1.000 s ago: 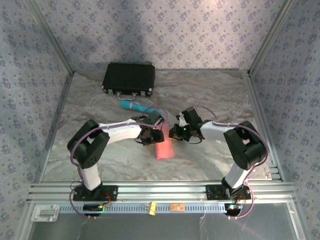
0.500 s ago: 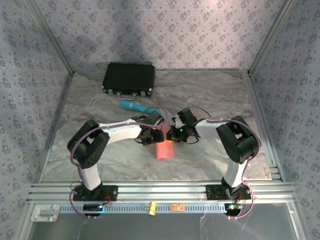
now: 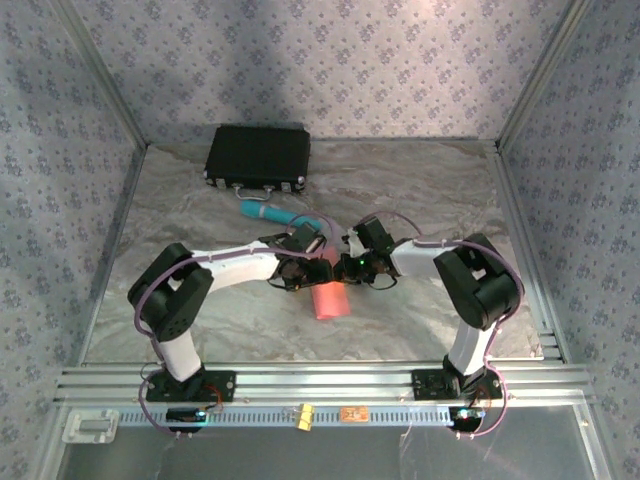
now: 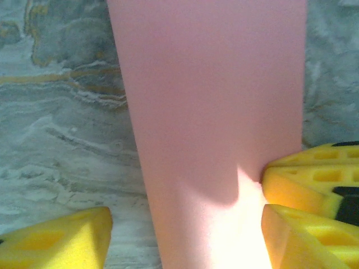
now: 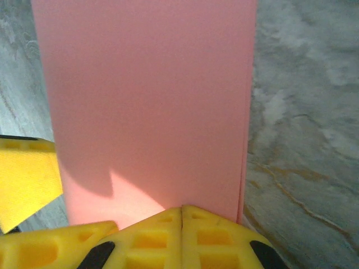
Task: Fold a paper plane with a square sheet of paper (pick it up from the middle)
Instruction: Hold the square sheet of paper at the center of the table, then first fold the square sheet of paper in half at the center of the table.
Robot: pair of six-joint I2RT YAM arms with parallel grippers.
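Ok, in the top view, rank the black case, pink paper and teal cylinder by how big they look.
1. black case
2. pink paper, partly covered
3. teal cylinder, close to the paper's visible patch, so these two are unsure

A black case (image 3: 257, 157) with metal latches lies flat at the far left of the grey marble-patterned tabletop (image 3: 430, 190), and a teal cylinder (image 3: 265, 211) lies just in front of it. On the near aluminium rail (image 3: 320, 380) sit what may be a small yellow clip (image 3: 303, 415) and an orange tag (image 3: 351, 413).
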